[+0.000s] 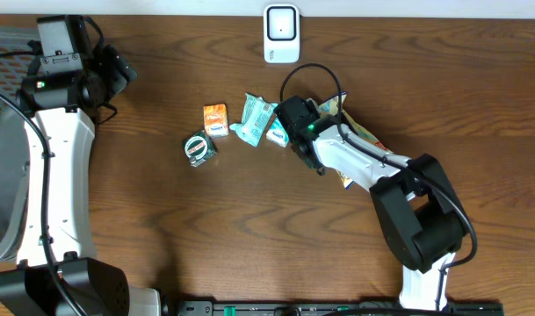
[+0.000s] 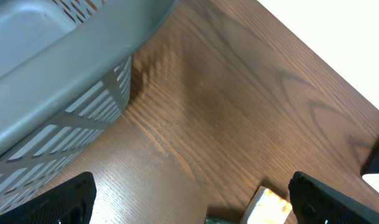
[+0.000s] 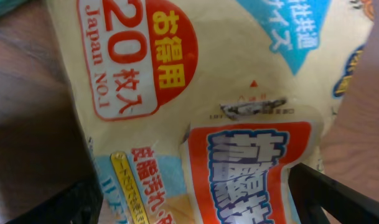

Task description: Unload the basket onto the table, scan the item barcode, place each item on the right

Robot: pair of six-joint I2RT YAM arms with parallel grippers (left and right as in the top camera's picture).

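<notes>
You are looking at the right gripper (image 3: 198, 202) hanging over the yellow packet (image 3: 239, 56), just right of the table's (image 1: 249, 228) middle. Its jaws are standing wide open, and you cannot tell whether they are touching the packet. From overhead the arm is hiding most of the packet, and the close view is cropping its print. The scanner (image 1: 281, 33) is sitting at the far edge, well apart. The left gripper (image 2: 192, 199) is hovering open and empty beside the grey basket (image 2: 58, 56), far left.
</notes>
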